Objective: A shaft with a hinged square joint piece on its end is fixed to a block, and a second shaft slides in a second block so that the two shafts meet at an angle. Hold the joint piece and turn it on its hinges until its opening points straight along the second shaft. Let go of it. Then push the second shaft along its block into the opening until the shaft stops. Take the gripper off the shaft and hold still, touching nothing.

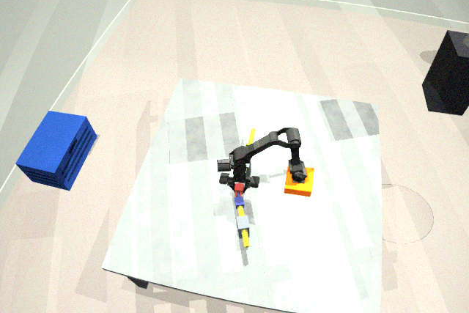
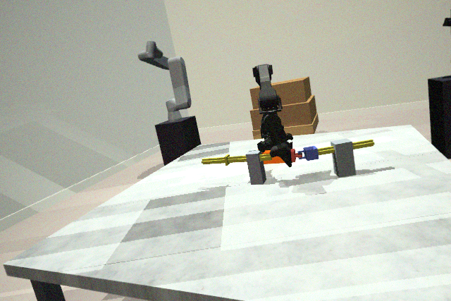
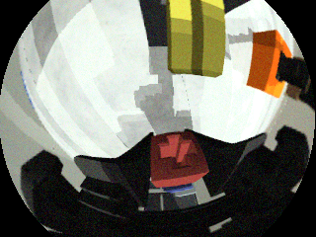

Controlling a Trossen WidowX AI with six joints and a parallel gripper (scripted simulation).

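Observation:
My gripper (image 1: pixel 239 187) (image 2: pixel 290 161) (image 3: pixel 169 133) is shut on the red square joint piece (image 1: pixel 239 188) (image 2: pixel 292 155) (image 3: pixel 179 175), one finger on each side. The red piece is hinged to a blue piece (image 1: pixel 239 201) (image 2: pixel 310 153) on the end of the fixed yellow shaft (image 1: pixel 245 238) (image 2: pixel 363 144), which runs through a grey block (image 1: pixel 242 222) (image 2: pixel 344 161). The second yellow shaft (image 1: pixel 251 136) (image 2: pixel 215 161) (image 3: pixel 212 44) passes through another grey block (image 2: pixel 256 170). In the wrist view its end stands apart from the red piece. Whether the opening points exactly along it, I cannot tell.
An orange block (image 1: pixel 299 188) (image 2: pixel 273 159) (image 3: pixel 263 64) sits under the arm's base, beside the shafts. All stand on a pale table (image 1: pixel 322 248) (image 2: pixel 182 247). Beyond the table are a blue cabinet (image 1: pixel 53 143), brown boxes (image 2: pixel 287 111) and a grey arm (image 2: pixel 179 82) on a black stand (image 2: pixel 178 137).

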